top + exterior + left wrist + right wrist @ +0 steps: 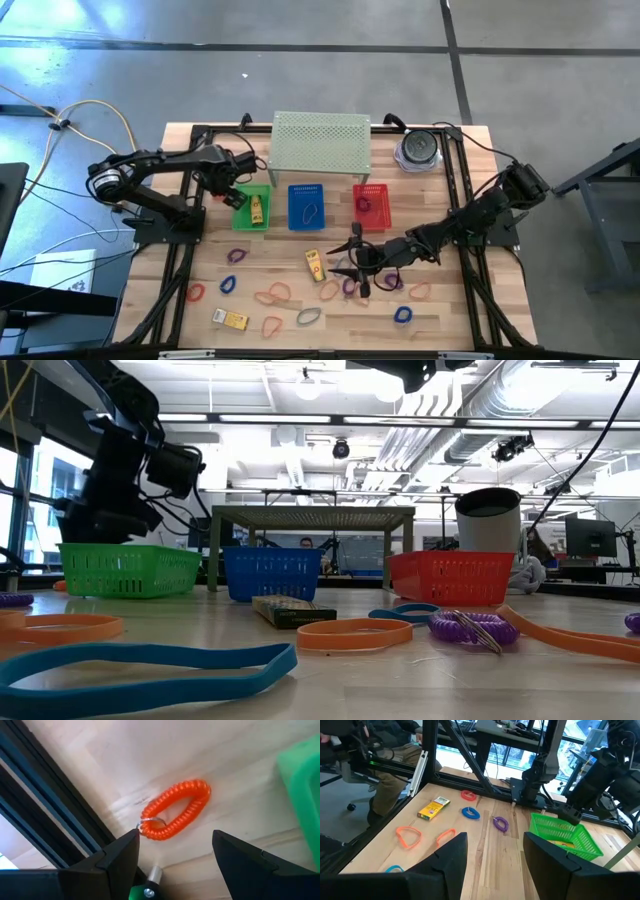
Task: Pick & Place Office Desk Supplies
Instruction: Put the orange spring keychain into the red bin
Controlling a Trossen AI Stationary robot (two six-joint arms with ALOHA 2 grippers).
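High view: three small baskets sit in a row on the wooden surface [440, 300], just near of the pale green perforated shelf [321, 141]. Green basket [252, 207] on the left holds one yellow-gold packet [258, 209]. Blue basket [307, 206] in the middle holds one pale band loop [311, 212]. Red basket [370, 206] on the right holds a dark loop (colour not certain). A round grey-and-clear object [418, 149] stands at the far right of the shelf.

Loose supplies lie scattered over the near half of the surface: a second yellow packet [315, 265] near centre, a third [231, 319] at near left, orange loops [272, 293], a blue loop [403, 314], a purple loop [418, 291], a red loop [196, 293], a grey loop [308, 316].

Left gripper [232, 195] hangs at the left edge of the green basket, jaws spread wide, nothing between them. Left wrist view shows an orange coiled loop [175, 810] with a small metal ring lying on the wood below the jaws, untouched.

Right gripper [355, 260] is raised over the loops near centre right, beside the middle packet. Right wrist view shows its jaws parted and holding nothing.

Low view: a purple coiled loop [467, 626] and a long blue band [150, 665] in the foreground.
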